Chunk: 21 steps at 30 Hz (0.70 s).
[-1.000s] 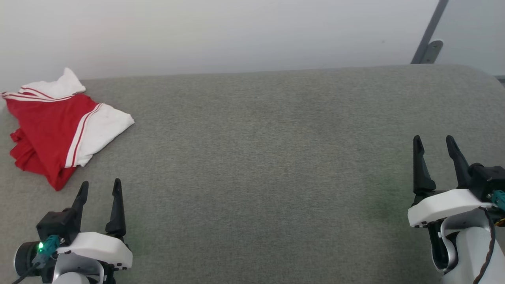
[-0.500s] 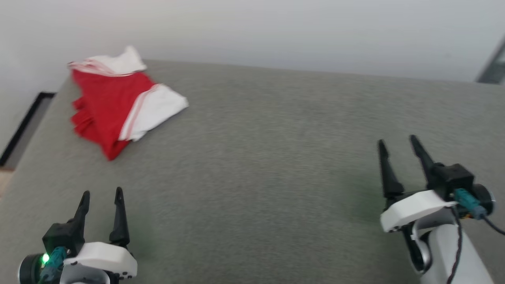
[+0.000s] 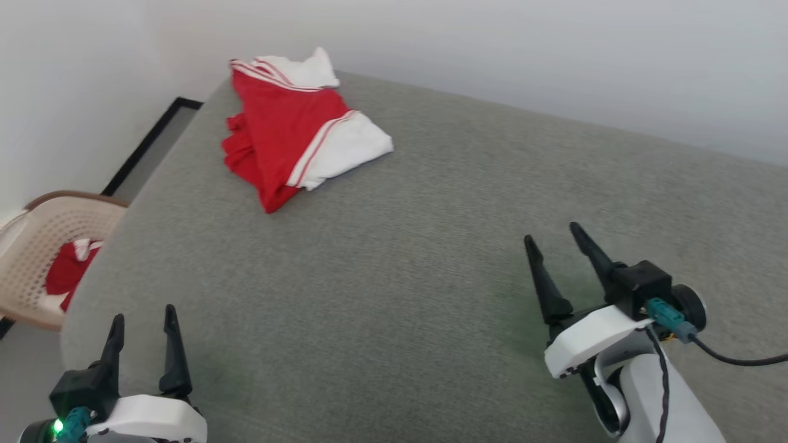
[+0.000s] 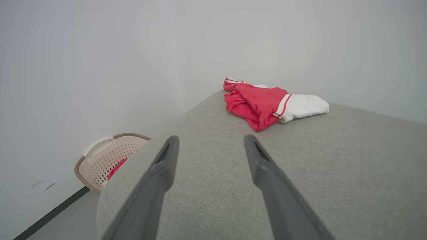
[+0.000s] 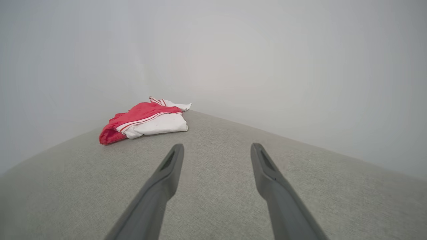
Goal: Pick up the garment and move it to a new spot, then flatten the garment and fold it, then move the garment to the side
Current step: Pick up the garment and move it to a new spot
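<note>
Grey fabric bed (image 3: 418,283) before me, one crumpled red-and-white shirt (image 3: 280,123) lying on it at eleven o'clock, near the far corner.

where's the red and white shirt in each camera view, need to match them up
head view: garment lies upper left of centre, near the far left corner of the grey surface.
left wrist view: garment just above and right of centre.
right wrist view: garment left of centre, at mid height.
shared landmark: the grey surface's far edge against the white wall, right behind the garment.
</note>
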Available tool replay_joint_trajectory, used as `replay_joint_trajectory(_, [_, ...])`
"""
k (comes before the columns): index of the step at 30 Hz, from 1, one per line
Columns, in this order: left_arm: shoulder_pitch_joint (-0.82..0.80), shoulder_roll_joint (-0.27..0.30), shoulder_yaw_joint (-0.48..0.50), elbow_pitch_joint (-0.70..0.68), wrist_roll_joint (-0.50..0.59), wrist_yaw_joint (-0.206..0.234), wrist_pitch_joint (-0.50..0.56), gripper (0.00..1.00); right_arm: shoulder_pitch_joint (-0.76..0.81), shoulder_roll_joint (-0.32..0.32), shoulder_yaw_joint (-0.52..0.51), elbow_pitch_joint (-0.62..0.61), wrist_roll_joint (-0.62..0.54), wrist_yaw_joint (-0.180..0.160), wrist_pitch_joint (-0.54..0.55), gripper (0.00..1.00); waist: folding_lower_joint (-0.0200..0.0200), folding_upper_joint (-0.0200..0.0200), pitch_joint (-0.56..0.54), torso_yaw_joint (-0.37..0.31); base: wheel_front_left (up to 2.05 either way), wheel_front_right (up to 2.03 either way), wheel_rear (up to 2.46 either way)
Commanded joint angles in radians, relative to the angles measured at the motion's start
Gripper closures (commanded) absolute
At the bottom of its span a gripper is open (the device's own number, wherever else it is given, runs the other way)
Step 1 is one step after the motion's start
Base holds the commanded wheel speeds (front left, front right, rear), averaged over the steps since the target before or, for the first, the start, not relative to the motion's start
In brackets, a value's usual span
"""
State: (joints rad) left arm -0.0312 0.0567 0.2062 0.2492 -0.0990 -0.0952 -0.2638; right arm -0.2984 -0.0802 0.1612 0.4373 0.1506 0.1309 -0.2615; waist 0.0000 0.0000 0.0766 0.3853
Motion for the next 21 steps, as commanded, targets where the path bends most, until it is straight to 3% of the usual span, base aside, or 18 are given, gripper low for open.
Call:
replay_joint_trajectory(1, [0.013, -0.002, 0.006, -0.007, -0.006, 0.006, -0.001, 0.00, -0.014, 0.002, 0.010, 0.005, 0.010, 0.000, -0.005, 0.00, 0.0000, 0.0000, -0.003, 0.019, 0.00, 0.00, 0.00])
replay_joint_trajectory(11, [0.018, -0.005, 0.002, -0.021, -0.024, -0.003, -0.001, 0.00, -0.023, 0.005, 0.053, 0.010, 0.026, 0.000, -0.005, 0.00, 0.0000, 0.0000, -0.003, -0.002, 0.00, 0.00, 0.00])
replay_joint_trajectory(14, [-0.020, -0.001, -0.024, -0.010, -0.012, -0.018, -0.001, 0.00, -0.028, 0.003, 0.051, 0.009, 0.031, 0.000, -0.005, 0.00, 0.0000, 0.0000, 0.009, -0.040, 0.00, 0.00, 0.00])
replay_joint_trajectory(21, [-0.167, 0.080, -0.056, 0.070, -0.030, -0.034, -0.001, 0.00, -0.045, 0.010, 0.061, 0.001, 0.034, 0.000, -0.005, 0.00, 0.0000, 0.0000, 0.054, -0.172, 0.00, 0.00, 0.00])
